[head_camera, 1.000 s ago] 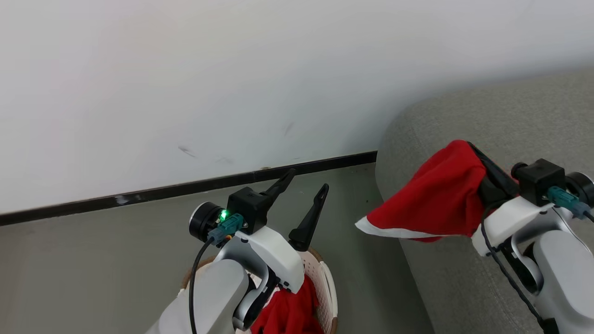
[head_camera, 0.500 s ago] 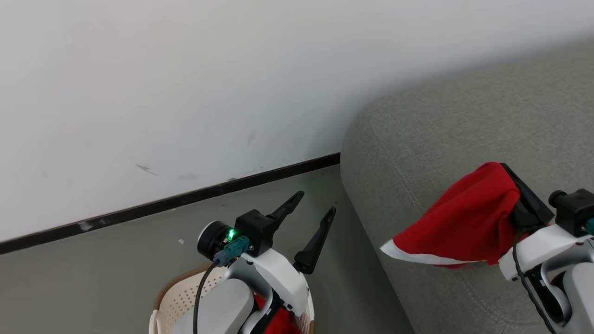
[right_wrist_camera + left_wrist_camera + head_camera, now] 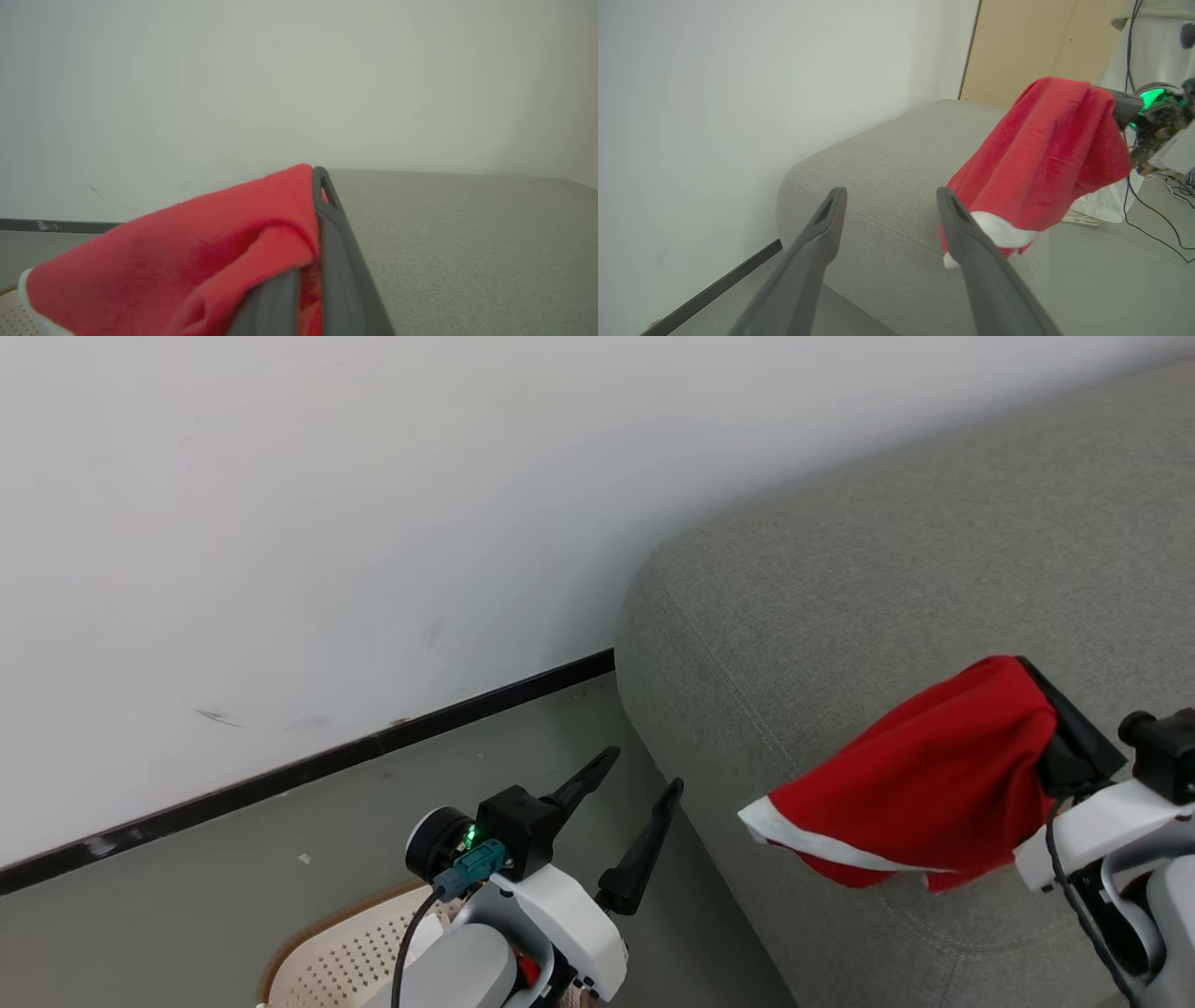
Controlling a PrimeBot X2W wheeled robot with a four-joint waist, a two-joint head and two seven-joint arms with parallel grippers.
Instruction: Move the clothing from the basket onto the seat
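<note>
A red garment with a white hem, one piece of the clothing (image 3: 924,784), hangs over the front edge of the grey seat (image 3: 840,607). My right gripper (image 3: 1032,670) is shut on it. In the right wrist view the red fabric (image 3: 210,233) drapes over the left finger of that gripper (image 3: 317,173). My left gripper (image 3: 642,771) stands open and empty above the cream basket (image 3: 336,957), to the left of the seat. A scrap of red clothing (image 3: 528,973) shows in the basket under my left wrist. In the left wrist view the open fingers (image 3: 838,205) frame the seat (image 3: 887,158) and the hanging garment (image 3: 1045,154).
A white wall (image 3: 327,523) with a dark skirting board (image 3: 373,747) runs behind the basket and the seat. Grey floor (image 3: 233,877) lies between them. In the left wrist view a wooden panel (image 3: 1027,42) and black cables (image 3: 1157,219) lie beyond the seat.
The head camera has swung, so the seat takes up more of the picture and the basket sits lower. The right gripper has carried the garment further in over the seat. The left gripper stays open.
</note>
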